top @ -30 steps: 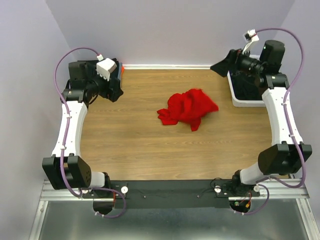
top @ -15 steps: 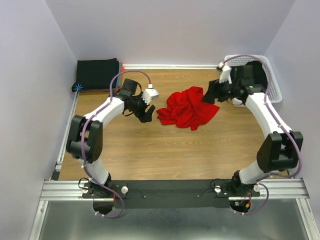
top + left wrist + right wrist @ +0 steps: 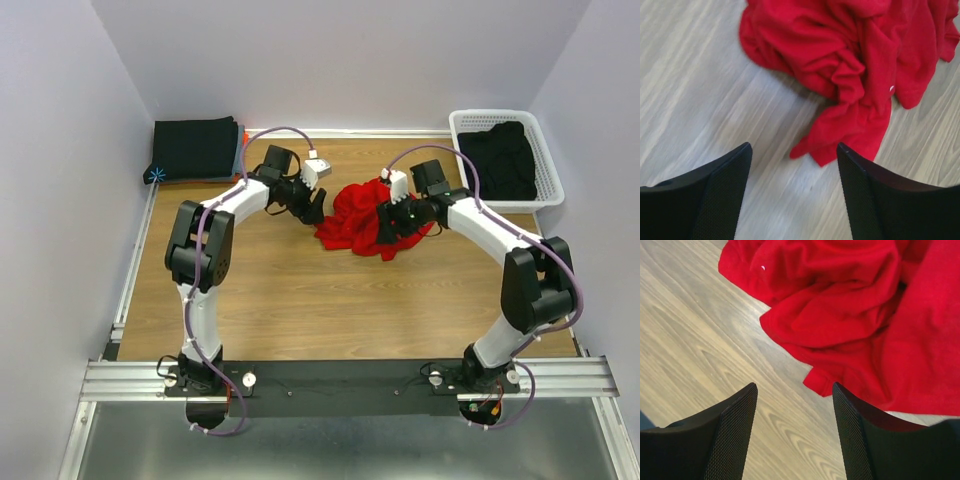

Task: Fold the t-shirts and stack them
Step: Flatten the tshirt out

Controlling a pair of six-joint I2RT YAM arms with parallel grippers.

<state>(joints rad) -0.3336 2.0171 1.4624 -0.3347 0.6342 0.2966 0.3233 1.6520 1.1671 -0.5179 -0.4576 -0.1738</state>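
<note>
From above, the red t-shirt [image 3: 375, 218] is seen lying in a crumpled heap on the tabletop [image 3: 280, 300], near the middle and a bit toward the far edge. The left gripper [image 3: 312, 208] is held just beside the heap's left side. The right gripper [image 3: 388, 228] is held over its right side. A pile of folded black t-shirts [image 3: 195, 148] is seen in the far left corner. A white basket [image 3: 490, 114] is set in the far right corner, and a loose black t-shirt [image 3: 505, 160] is seen inside it.

In the left wrist view, the left gripper [image 3: 794, 150] is seen with its jaws spread wide, and nothing is held. A thin end of the red t-shirt [image 3: 840, 65] is seen on the wood just ahead of the jaws.

In the right wrist view, the right gripper [image 3: 794, 387] is also seen wide apart, and nothing is held. An edge of the red t-shirt [image 3: 850, 315] is seen just ahead, beside bare wood.

The step in hand is judged to be the first grab of the red t-shirt, so that it can be spread flat. For the next move, each gripper likely needs to be lowered onto an edge of the cloth and then closed on it.
</note>
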